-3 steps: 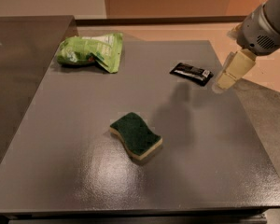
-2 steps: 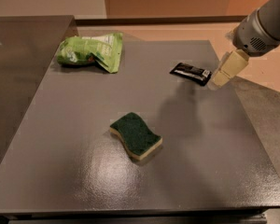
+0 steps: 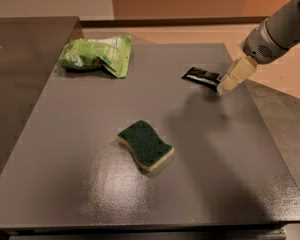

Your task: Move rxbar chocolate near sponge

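While the chocolate bar (image 3: pixel 201 76) lies flat where it lay a second ago, near the far right edge of the tabletop (image 3: pixel 230 154), the gripper (image 3: pixel 227 84) has been brought in towards it from the right and slightly lower. Its pale tip is now seen right at the bar's right end, where a clear gap was seen before. Whether contact has been made cannot be told, but the gripper is open, though it is seen only as one pale block. Nothing is seen to be held in it.

The bar itself has not been shifted or turned. The sponge (image 3: pixel 146 145) is unmoved near the middle of the tabletop, dark green side up, well apart from the bar and to its near left. The green snack bag (image 3: pixel 96 55) at the far left has been left alone too.

The change is judged to be the end of the approach: the grasp is not yet made, and the whole carry to the sponge is still to be done. A diagonal path towards the near left would be called for, and no other thing lies along it. As the wrapper is thin and flat, it could be pushed along rather than lifted if the gripper is lowered at its end instead of over its middle.
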Robot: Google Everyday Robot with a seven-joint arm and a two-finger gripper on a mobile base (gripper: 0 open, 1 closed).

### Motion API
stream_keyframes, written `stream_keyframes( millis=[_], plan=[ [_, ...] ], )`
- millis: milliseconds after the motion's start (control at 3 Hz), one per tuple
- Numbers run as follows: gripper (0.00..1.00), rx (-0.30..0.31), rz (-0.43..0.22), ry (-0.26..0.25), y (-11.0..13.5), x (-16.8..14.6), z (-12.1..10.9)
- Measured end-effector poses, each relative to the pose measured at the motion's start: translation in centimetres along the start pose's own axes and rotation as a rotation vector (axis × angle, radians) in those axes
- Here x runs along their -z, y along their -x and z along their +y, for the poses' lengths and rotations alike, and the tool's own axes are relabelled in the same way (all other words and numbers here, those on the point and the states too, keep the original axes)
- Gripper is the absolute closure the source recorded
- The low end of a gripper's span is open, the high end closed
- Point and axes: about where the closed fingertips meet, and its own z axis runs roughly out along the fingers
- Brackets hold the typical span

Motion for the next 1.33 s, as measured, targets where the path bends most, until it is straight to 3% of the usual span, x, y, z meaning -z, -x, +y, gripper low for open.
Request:
stream_keyframes(
  millis=[667, 1333],
  plan=[
    [0.0, -0.052, -0.034, 0.047, -0.3, -3.9, -1.0],
    [0.0, -0.061, -0.05, 0.076, -0.6, -5.9, -0.2]
  ],
)
